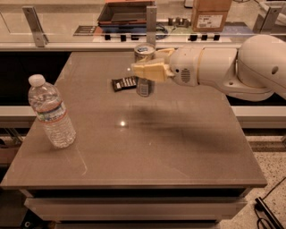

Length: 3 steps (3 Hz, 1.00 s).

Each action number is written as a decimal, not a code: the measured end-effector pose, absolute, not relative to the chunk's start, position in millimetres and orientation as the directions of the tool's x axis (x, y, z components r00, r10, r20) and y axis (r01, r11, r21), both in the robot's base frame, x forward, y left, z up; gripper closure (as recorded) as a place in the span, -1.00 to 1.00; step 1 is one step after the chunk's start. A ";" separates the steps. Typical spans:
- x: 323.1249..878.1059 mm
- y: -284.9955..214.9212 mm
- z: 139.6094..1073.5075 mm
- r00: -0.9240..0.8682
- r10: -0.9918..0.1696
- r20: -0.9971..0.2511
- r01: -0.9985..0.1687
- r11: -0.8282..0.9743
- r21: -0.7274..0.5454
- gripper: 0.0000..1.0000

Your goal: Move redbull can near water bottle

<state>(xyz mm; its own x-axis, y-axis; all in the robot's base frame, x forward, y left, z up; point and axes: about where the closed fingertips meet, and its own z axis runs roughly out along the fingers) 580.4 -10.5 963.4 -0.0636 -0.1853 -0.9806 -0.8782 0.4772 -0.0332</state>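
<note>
The redbull can (144,52), slim and silver with a bluish top, is held upright at the table's far middle. My gripper (145,70) reaches in from the right, and its cream fingers (152,71) are shut around the can's middle. The can's base may be on the tabletop or clear of it; I cannot tell which. The water bottle (51,114), clear with a white cap and a red-edged label, stands upright near the table's left edge, well to the left of and nearer than the can.
A flat dark snack bar wrapper (124,83) lies just left of the can. The brown table (147,152) ends in a drop on the left, right and front. Behind it runs a counter with a railing, a dark tray (125,12) and a cardboard box (210,13).
</note>
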 end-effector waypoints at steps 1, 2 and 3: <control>559.1 16.1 954.6 -0.060 -0.203 -0.977 -0.897 0.440 -0.036 1.00; 537.0 40.7 943.5 -0.071 -0.198 -0.978 -0.917 0.398 -0.015 1.00; 516.6 61.5 938.8 -0.082 -0.199 -0.977 -0.934 0.357 0.006 1.00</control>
<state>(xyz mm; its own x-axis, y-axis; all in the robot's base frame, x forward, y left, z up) 516.6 61.5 938.8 -0.0821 -0.1987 -0.9766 -0.9341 0.3571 0.0059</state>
